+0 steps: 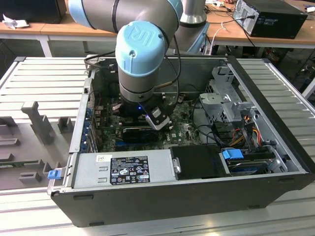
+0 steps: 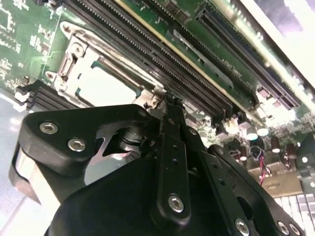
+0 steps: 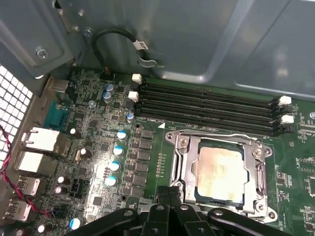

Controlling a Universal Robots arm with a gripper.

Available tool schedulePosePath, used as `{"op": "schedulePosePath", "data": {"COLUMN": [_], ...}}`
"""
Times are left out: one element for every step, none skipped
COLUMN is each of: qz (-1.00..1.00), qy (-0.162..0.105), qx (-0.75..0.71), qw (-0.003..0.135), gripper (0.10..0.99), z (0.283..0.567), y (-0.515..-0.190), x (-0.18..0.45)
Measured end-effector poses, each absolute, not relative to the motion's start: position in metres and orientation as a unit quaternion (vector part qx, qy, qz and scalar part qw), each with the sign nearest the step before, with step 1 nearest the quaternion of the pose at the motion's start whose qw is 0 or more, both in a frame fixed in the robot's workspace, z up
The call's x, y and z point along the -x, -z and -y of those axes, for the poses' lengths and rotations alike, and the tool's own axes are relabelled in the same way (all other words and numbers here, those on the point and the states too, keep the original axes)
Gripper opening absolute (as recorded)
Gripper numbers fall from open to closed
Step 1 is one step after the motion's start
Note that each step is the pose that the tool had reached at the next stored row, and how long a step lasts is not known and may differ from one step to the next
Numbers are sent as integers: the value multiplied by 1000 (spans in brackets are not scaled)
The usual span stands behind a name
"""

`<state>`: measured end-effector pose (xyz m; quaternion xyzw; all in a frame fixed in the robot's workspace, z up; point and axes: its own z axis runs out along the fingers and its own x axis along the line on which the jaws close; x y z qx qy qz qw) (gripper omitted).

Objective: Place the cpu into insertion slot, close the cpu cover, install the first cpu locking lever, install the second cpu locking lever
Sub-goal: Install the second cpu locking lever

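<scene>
The gripper (image 3: pixel 170 196), fingers pressed together and empty, points down beside the cpu cover (image 3: pixel 219 169).

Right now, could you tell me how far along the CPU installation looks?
The cpu sits in the insertion slot, and the cpu cover looks closed, framing it. In both wrist views the end effector is down at the cover's edge, apparently working a locking lever. Whether either lever is latched cannot be told, so both remain unconfirmed.
</scene>
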<state>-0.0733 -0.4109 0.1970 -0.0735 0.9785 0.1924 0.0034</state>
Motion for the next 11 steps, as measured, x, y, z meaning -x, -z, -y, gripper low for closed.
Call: {"op": "schedulePosePath", "data": {"qz": [-978, -978, -978, -978, -978, -978, -978, -978, -978, -978, -978], "qy": [-193, -193, -193, -193, -193, -193, -193, -193, -193, -193, -193], "qx": [73, 73, 73, 73, 73, 73, 73, 73, 73, 73, 73], "qw": [3, 3, 3, 3, 3, 3, 3, 3, 3, 3, 3], "gripper": [106, 106, 106, 106, 106, 106, 106, 106, 106, 106, 106], "z": [411, 411, 411, 411, 411, 411, 411, 411, 411, 411, 411], "y": [-202, -205, -208, -211, -216, -223, -229, -233, -233, -234, -234], "x": [73, 73, 73, 73, 73, 73, 73, 73, 73, 73, 73]}}
